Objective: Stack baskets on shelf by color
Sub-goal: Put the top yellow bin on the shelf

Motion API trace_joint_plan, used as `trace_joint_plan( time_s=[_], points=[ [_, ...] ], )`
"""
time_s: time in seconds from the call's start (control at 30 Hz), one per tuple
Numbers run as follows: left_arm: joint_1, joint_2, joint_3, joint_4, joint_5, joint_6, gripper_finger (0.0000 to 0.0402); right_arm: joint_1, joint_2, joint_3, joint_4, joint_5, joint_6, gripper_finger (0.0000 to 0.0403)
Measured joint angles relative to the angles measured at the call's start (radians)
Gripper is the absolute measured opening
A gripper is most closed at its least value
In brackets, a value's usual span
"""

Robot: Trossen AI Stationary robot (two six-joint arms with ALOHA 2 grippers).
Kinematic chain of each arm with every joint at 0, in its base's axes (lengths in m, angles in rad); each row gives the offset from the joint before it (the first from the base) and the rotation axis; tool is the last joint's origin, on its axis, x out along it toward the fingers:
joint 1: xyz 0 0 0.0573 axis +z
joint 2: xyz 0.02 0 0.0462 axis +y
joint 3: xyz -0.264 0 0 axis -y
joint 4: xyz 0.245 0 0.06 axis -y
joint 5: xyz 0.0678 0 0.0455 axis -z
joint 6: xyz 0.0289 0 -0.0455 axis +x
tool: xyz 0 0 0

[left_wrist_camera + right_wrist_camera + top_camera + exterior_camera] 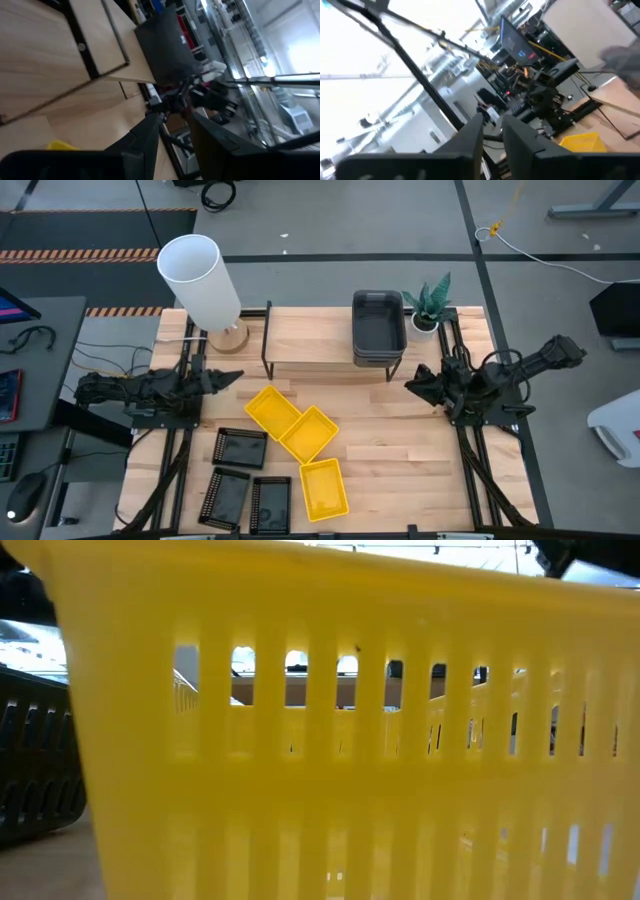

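Yellow baskets (298, 435) on worktop (420, 470) look light, stiff, thin-walled, so pinch a rim; left gripper (232, 378) and right gripper (413, 387) jaws narrow, empty.

I can't read any text, label, brand, number or sign in these views; nothing on the table or in the room behind it is legible.

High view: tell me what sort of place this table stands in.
Probably a robotics lab or workshop. The wooden table stands on a bare grey floor with hazard-striped tape and loose cables, and a desk with a mouse sits beside it. Sorting props cover the table: yellow baskets and a shelf.
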Motion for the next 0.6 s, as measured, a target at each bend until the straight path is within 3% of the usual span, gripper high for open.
trace_joint_plan(
  time_s=[0.23,0.47,0.6],
  points=[
    [0.000,0.000,0.024,0.024,0.066,0.060,0.0117,-0.062,-0.092,-0.122,0.092,-0.045,0.067,0.0010],
    [0.000,0.006,0.149,0.002,0.077,0.214,0.0117,-0.075,-0.162,-0.122,0.072,-0.047,-0.021,0.0016],
    [0.000,0.045,0.243,-0.110,0.116,0.242,0.0117,-0.074,-0.180,-0.122,0.058,0.009,-0.092,0.0013]
  ],
)
